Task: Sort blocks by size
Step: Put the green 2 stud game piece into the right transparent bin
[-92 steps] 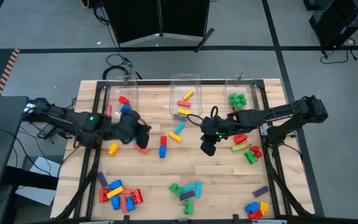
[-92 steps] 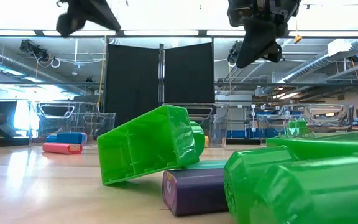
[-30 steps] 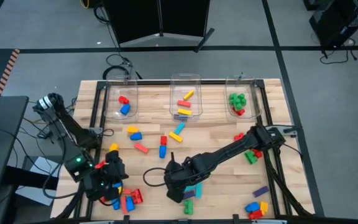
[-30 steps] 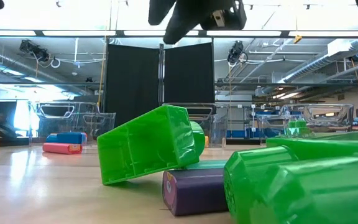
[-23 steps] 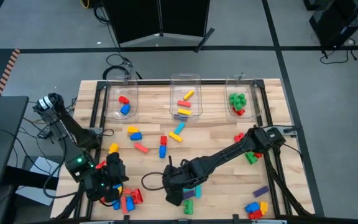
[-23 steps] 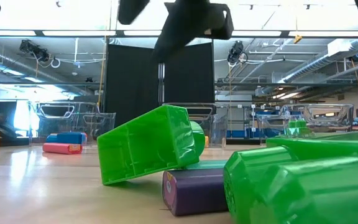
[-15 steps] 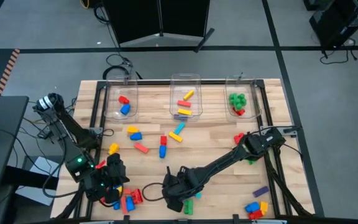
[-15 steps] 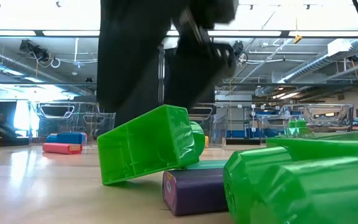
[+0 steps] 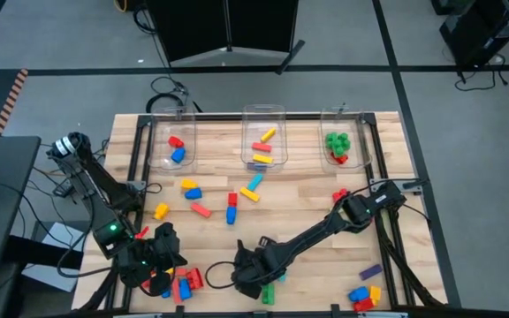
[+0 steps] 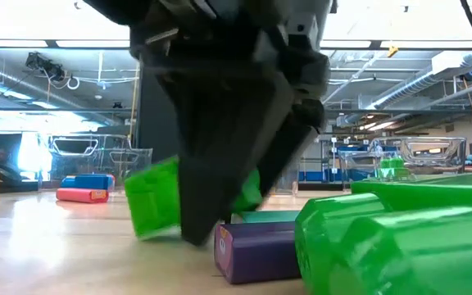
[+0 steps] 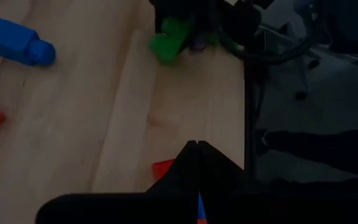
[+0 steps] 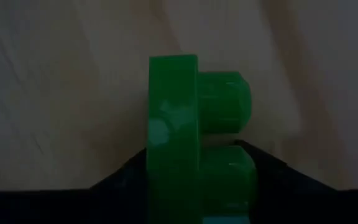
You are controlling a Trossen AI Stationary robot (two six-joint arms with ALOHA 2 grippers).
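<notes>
The blocks lie in loose piles on the wooden table. My right gripper [image 9: 247, 281] is down on the near-centre pile. There its fingers close round a green block [image 12: 173, 137], which leans on a purple block [image 10: 256, 250]. More green blocks [image 10: 400, 238] fill the low view's right. My left gripper [image 9: 162, 263] hovers shut and holding nothing over the red, blue and yellow pile [image 9: 184, 283] at the near left. In the left wrist view a red block [image 11: 163, 167] shows just beside its shut fingertips [image 11: 194, 146]. My right gripper pinches the green block between its two fingers, one on the flat side [image 12: 157, 155], the other against the studded side [image 12: 232, 162]. The fingers come steeply from above. The block sits tilted, its low edge [image 10: 146, 233] by the table.
Three clear bins stand along the far edge: left [image 9: 173, 141], middle [image 9: 263, 141] and right [image 9: 338, 141], each with a few blocks. Loose blocks lie mid-table [image 9: 231, 208], at the right [image 9: 356, 221] and near right [image 9: 363, 296]. Bare wood lies between the piles.
My right gripper has come down and toward the table's near edge onto the near-centre pile, until its fingers stand round the green block. The green block stays tilted in its place.
</notes>
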